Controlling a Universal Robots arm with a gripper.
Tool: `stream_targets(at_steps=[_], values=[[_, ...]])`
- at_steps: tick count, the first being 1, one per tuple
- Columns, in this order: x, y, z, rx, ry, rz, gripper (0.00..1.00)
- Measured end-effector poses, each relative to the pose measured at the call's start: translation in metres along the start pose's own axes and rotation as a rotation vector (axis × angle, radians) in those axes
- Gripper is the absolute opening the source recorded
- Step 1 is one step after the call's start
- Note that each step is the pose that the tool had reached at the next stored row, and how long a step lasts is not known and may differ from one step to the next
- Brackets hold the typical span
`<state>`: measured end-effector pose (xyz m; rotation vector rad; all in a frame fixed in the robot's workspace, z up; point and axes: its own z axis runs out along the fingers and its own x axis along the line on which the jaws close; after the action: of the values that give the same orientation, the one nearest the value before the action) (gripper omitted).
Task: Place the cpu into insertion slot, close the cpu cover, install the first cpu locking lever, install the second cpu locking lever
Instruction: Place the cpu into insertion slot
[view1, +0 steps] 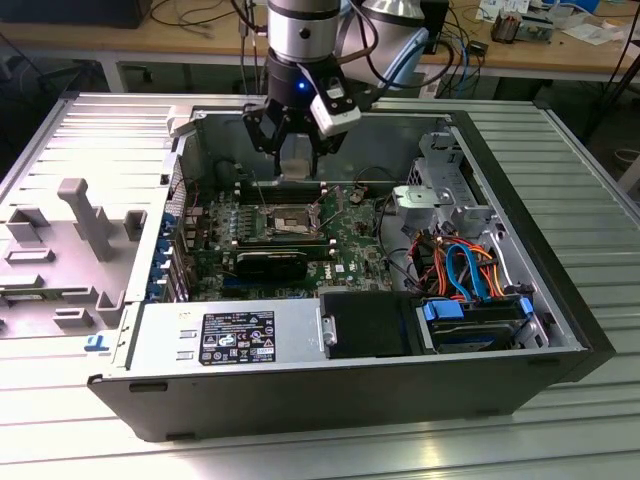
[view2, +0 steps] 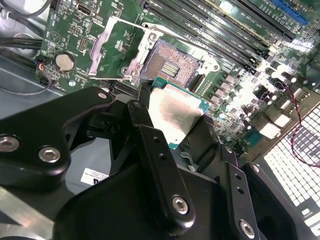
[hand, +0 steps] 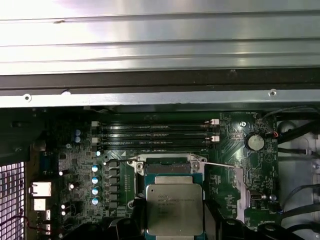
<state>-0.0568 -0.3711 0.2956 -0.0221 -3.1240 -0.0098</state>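
The gripper (view1: 298, 172) holds the cpu (view1: 298, 155) — seemingly over the insertion slot (view1: 290, 220).

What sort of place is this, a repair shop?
Likely a robotics lab or workshop. An opened computer case lies on a ribbed metal table, a robot's pincer holds a cpu above the case's green board, and wooden workbenches stand behind.

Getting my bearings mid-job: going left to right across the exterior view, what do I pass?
Grey plastic fixture → gripper holding the cpu → silver drive bracket.
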Motion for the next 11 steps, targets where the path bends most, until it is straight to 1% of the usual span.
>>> stream_targets(at_steps=[5, 11], values=[[0.0005, 0.0000, 0.0043, 0.0000, 0.0000, 0.000, 0.55], [0.0005, -0.0002, 0.0125, 0.0009, 0.0000, 0.000, 0.55]])
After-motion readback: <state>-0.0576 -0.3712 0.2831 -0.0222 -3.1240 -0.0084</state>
